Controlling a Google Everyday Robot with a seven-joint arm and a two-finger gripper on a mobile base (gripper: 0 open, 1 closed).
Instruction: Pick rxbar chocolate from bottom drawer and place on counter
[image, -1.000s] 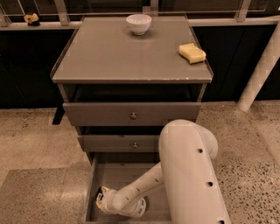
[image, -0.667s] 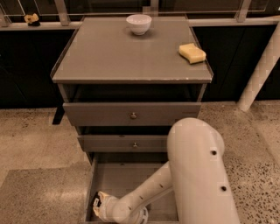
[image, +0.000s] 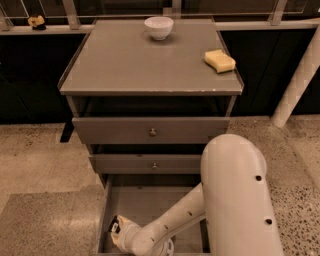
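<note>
Down left, claw (image: 121, 235) in btm drawer (image: 150, 204) at black, white-labelled rxbar (image: 114, 226)

Open bottom drawer (image: 150, 205) holds claw (image: 116, 229), front left.

Smooth plastic jaws in matt drawer (image: 150, 205)

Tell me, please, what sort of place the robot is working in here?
Likely an indoor kitchen-style test area: a drawer cabinet whose counter holds a bowl and yellow sponge, on a speckled stone floor. The hand is low in the open bottom drawer, front left.
</note>
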